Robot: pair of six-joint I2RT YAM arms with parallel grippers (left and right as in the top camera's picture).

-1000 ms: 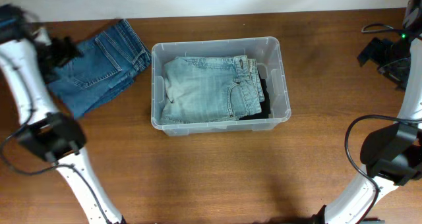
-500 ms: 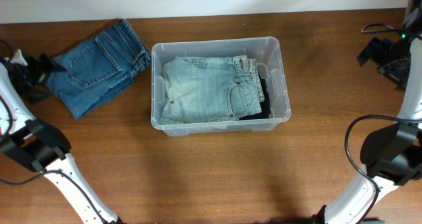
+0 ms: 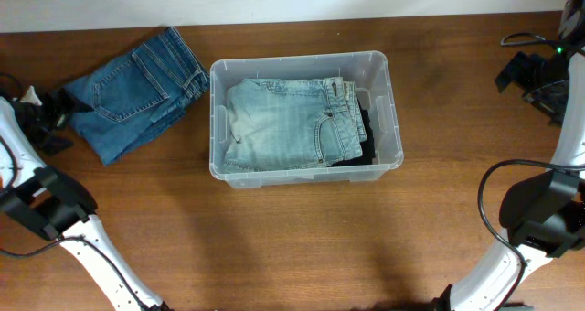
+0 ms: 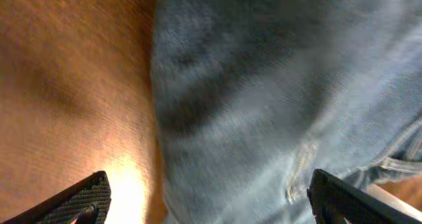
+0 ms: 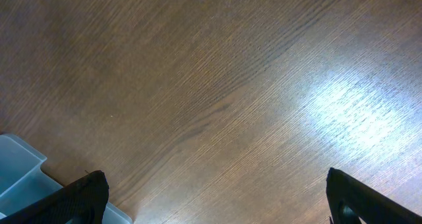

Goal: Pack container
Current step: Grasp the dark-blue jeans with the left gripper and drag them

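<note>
Two pincers in view, both spread wide and grasping nothing. Left pincer (image 3: 62,121) low at the left edge of the tabletop (image 3: 292,247), just beside the near-left end of a folded pair of dark blue jeans (image 3: 137,90). Seen from the left wrist: fingers (image 4: 79,201) wide apart in the lower corners, the edge of the blue denim between them, bare wood to its left. Contact with the cloth: cannot tell, too blurred. Dark pair flat on the wood, slanted, left of the container and apart from it.

Mid-tabletop, toward the rear: the container (image 3: 302,175), clear plastic, rectangular with rounded corners, upright, long side running left to right. Holds a folded pair of pale, faded jeans (image 3: 288,123) covering most of its floor, waistband and button toward the right. Shows something black (image 3: 367,139) beneath and beside the pale pair along the right wall; too hidden to name.

Right pincer (image 3: 528,78) off at the far right rear of the tabletop, well apart from the container and from both pairs of jeans. Seen from the right wrist: released fingers at the lower corners, bare wood grain between them with a bright patch of glare, and one pale corner of the container at the lower left edge.
</note>
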